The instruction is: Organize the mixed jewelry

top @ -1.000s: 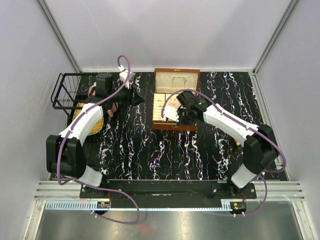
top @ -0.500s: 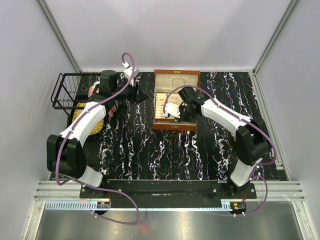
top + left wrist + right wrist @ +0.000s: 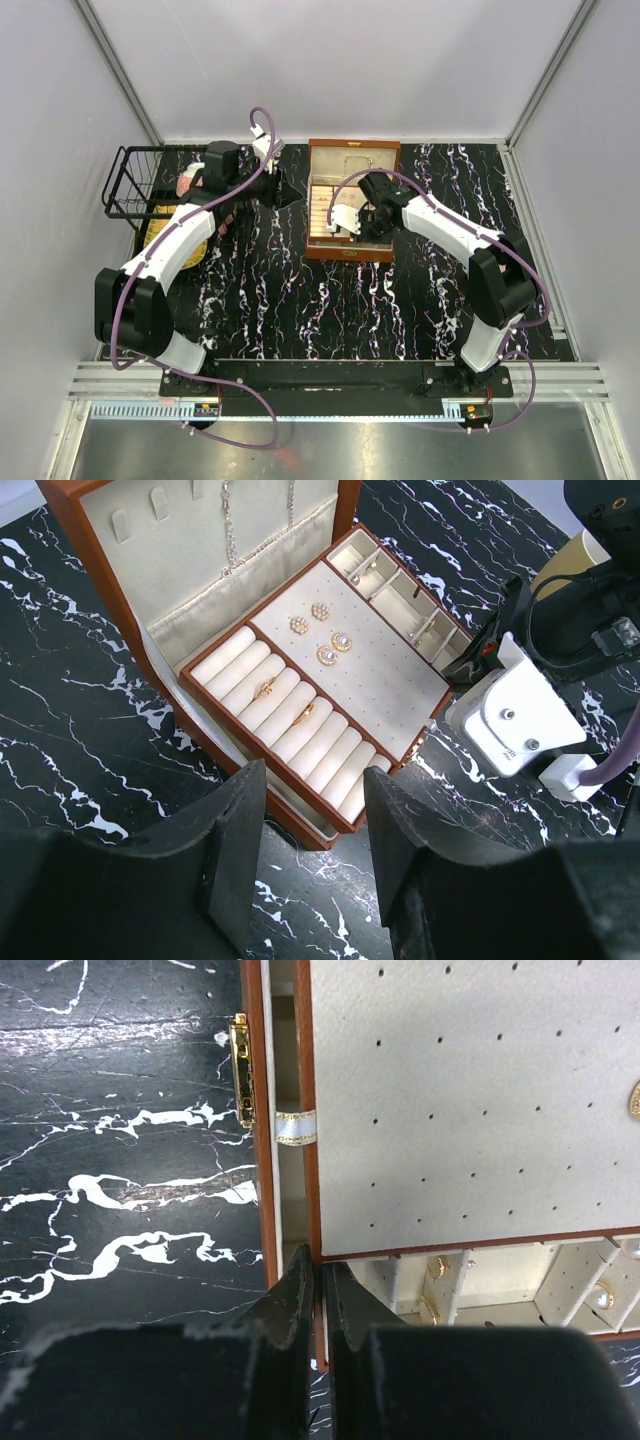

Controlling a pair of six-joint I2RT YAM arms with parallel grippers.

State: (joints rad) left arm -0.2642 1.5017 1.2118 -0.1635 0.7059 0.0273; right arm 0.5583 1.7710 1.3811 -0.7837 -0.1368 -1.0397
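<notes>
The brown jewelry box (image 3: 352,256) stands open at the back centre. In the left wrist view its white pad carries several gold earrings (image 3: 328,640), two rings (image 3: 266,688) sit on the cream rolls, and a fine chain (image 3: 228,530) hangs in the lid. My right gripper (image 3: 321,1265) is shut on the thin brown wall of the box's inner tray (image 3: 450,1110), at the tray's corner. Small gold pieces (image 3: 437,1266) lie in the compartments beside it. My left gripper (image 3: 312,810) hovers open and holds nothing, just left of the box over the marble.
A black wire basket (image 3: 135,185) stands at the back left, with a yellow item (image 3: 170,235) on the table under my left arm. The box has a brass latch (image 3: 240,1070) and a white ribbon tab (image 3: 295,1127). White walls enclose the table.
My right gripper has stayed about in place at the box's front while its elbow swung inward. My left gripper has crept back and right toward the box. Both openings are unchanged.
</notes>
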